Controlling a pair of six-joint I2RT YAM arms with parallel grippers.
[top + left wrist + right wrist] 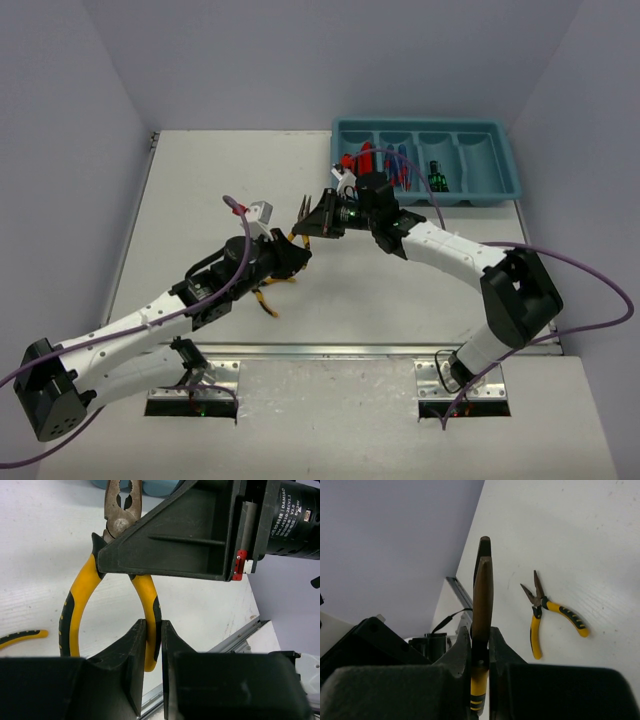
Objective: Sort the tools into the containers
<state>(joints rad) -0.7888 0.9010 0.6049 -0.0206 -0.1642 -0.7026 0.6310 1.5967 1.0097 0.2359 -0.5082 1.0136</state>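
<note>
One pliers (77,600): yellow black-dotted handles, worn grey head.

Mid-table: one pliers (75,605) spans between left gripper (152,640), on a handle, and right gripper (480,647), at the joint. On the table (200,180) just nearer lies a second pliers (545,610). Far right: tray (470,198), with tools (365,158) in its three left compartments.

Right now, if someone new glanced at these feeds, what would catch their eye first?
Both arms grip one pair of yellow-handled pliers above mid-table: the left gripper is shut on a handle, the right gripper is clamped near the joint. A second pair of pliers lies loose on the table beside the left arm. The teal tray at the far right already holds knives and screwdrivers.
</note>
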